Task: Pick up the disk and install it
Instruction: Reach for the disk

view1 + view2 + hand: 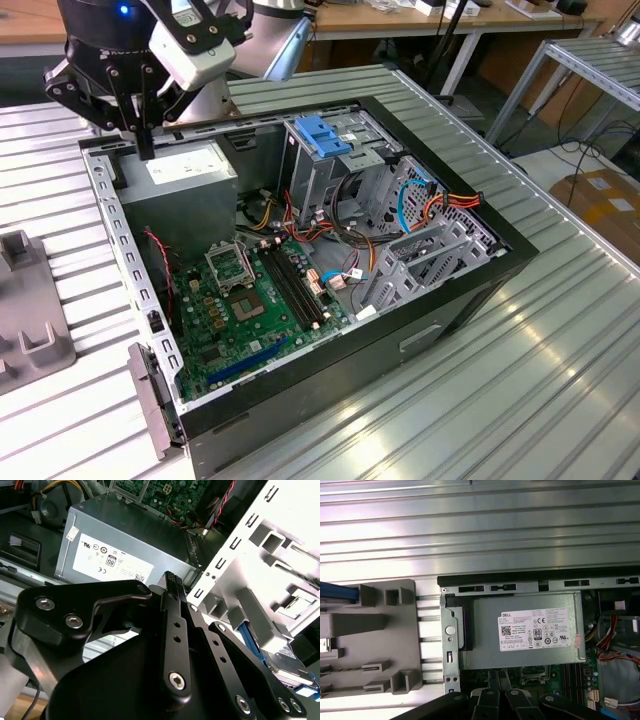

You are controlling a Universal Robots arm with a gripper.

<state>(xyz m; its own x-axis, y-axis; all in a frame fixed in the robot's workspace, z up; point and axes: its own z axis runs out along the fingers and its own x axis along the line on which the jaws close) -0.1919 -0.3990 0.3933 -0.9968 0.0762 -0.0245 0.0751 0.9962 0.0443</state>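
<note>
The pincer [146, 150], closed and empty, hangs over the power supply [185, 172]. The disk [292, 667] lies beside that supply, in the holder [380, 645]. A clean pick likely needs a square approach to the disk's rails.

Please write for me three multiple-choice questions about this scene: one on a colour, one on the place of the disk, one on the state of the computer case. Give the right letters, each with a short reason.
1. What colour is the bracket on top of the tall drive bay?
A. red
B. blue
C. yellow

2. Where does the disk lie?
A. in the grey holder outside the case
B. on the power supply
C. inside the tall drive bay

3. In what state is the computer case?
A. closed by a side panel
B. open, with the motherboard showing
C. standing upright on its feet

Answers:
1 B: the bracket is bright blue in the exterior view.
2 A: in the second wrist view the disk sits in the grey holder.
3 B: the exterior view looks straight into the case.
</note>
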